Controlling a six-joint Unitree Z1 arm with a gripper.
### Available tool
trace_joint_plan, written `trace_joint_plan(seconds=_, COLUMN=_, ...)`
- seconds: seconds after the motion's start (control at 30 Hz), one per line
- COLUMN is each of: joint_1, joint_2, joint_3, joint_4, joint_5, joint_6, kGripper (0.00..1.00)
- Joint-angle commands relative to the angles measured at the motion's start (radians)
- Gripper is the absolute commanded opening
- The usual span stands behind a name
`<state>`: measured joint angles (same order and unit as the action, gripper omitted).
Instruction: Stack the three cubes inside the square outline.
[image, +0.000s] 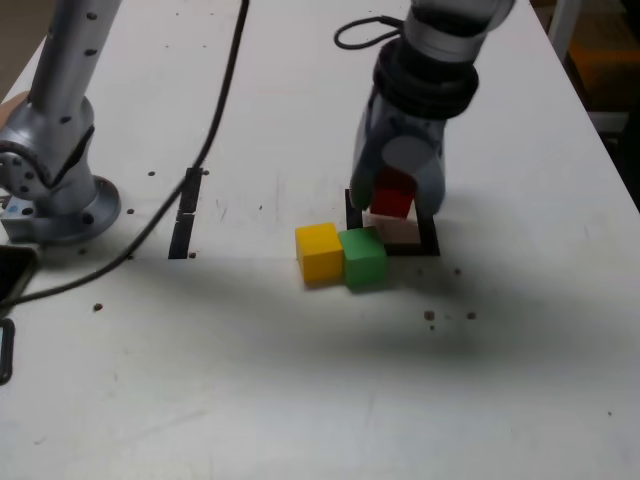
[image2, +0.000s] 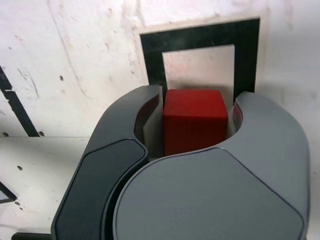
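The claw (image: 393, 205) is clamped on the red cube (image: 393, 192) and holds it just above the black tape square outline (image: 428, 243), seemingly to seat the stack's base there, while the yellow cube (image: 320, 252) and green cube (image: 363, 258) sit touching just outside it on the white worktop (image: 300, 380).

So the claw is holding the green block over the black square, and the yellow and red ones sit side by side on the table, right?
Not quite: the colours are swapped. The end effector holds the red cube over the square outline, as the wrist view shows. The yellow cube and green cube sit side by side on the table.
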<state>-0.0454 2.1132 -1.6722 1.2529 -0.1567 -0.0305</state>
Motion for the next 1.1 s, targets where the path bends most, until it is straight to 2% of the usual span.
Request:
trace_joint_plan(seconds=0.0, joint_1=0.008, joint_2=-0.007, joint_3=0.019, joint_4=-0.013, joint_5=0.002, joint_6=0.001, kGripper=0.11)
trace_joint_plan(seconds=0.13, joint_1=0.016, joint_2=-0.001, joint_3=0.058, joint_4=-0.059, joint_5=-0.007, joint_6=0.003, kGripper=0.11)
trace_joint_plan(seconds=0.47, joint_1=0.016, joint_2=0.005, joint_3=0.119, joint_4=-0.111, joint_5=-0.037, joint_6=0.003, kGripper=0.11)
trace_joint_plan(seconds=0.67, joint_1=0.015, joint_2=0.004, joint_3=0.123, joint_4=-0.133, joint_5=-0.041, joint_6=0.006, kGripper=0.14)
trace_joint_plan(seconds=0.8, joint_1=0.015, joint_2=0.005, joint_3=0.122, joint_4=-0.136, joint_5=-0.046, joint_6=0.013, kGripper=0.22)
trace_joint_plan(seconds=1.0, joint_1=0.015, joint_2=0.009, joint_3=0.125, joint_4=-0.093, joint_5=-0.065, joint_6=0.018, kGripper=0.44)
trace_joint_plan(seconds=1.07, joint_1=0.016, joint_2=0.009, joint_3=0.124, joint_4=-0.079, joint_5=-0.066, joint_6=0.018, kGripper=0.49)
